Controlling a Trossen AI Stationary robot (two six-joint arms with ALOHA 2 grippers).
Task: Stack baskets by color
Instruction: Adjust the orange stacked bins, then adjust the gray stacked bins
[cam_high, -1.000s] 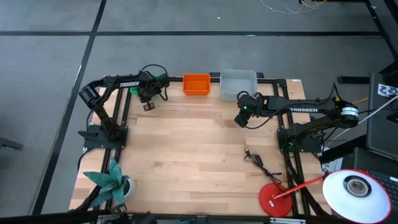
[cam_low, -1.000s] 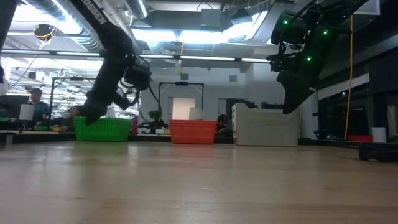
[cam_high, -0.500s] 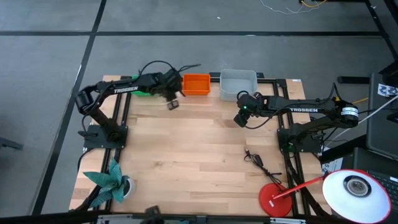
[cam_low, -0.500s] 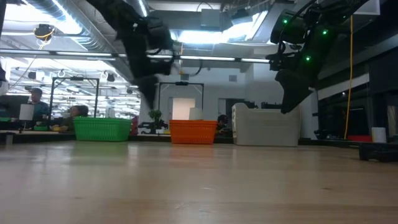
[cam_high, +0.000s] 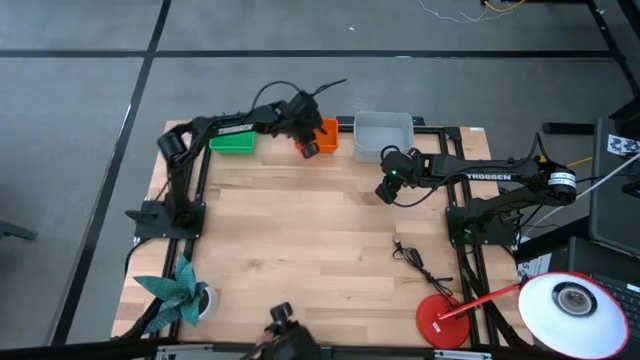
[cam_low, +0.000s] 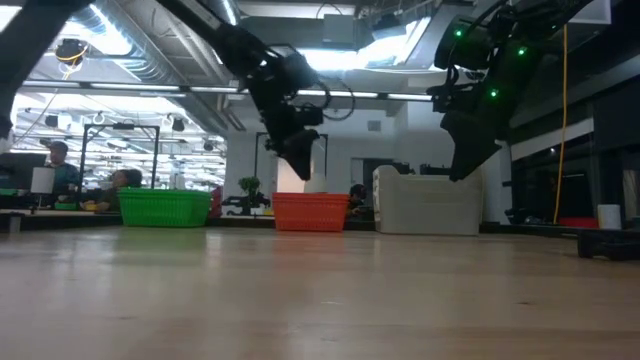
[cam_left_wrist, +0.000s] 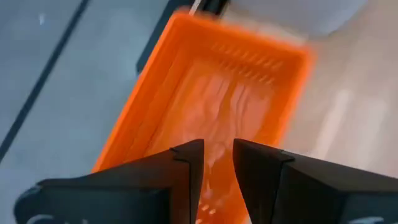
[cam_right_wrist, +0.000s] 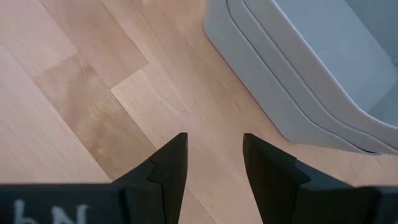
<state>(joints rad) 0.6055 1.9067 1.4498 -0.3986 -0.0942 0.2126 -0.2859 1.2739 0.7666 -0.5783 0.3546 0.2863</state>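
Observation:
Three baskets stand in a row along the table's far edge: green (cam_high: 232, 143), orange (cam_high: 324, 131) and pale grey (cam_high: 384, 136). In the right wrist view the grey basket (cam_right_wrist: 311, 74) shows nested rims. My left gripper (cam_high: 309, 149) hangs open above the near side of the orange basket (cam_left_wrist: 217, 93), slanting down at its inside, with nothing between the fingers. In the low view my left gripper (cam_low: 298, 165) is clear above the orange basket (cam_low: 311, 211). My right gripper (cam_high: 387, 191) stands open over bare wood, just near of the grey basket.
A teal potted plant (cam_high: 178, 290) sits at the near left corner. At the near right are a red lamp base (cam_high: 443, 322), a white lamp head (cam_high: 575, 305) and a black cable (cam_high: 415, 260). The middle of the wooden table (cam_high: 300, 240) is bare.
My left gripper has gone from beside the green basket toward the table's right edge, rising as it went. It now hangs over the orange basket and has tipped from pointing steeply down to a shallower slant. The baskets have stayed in place.

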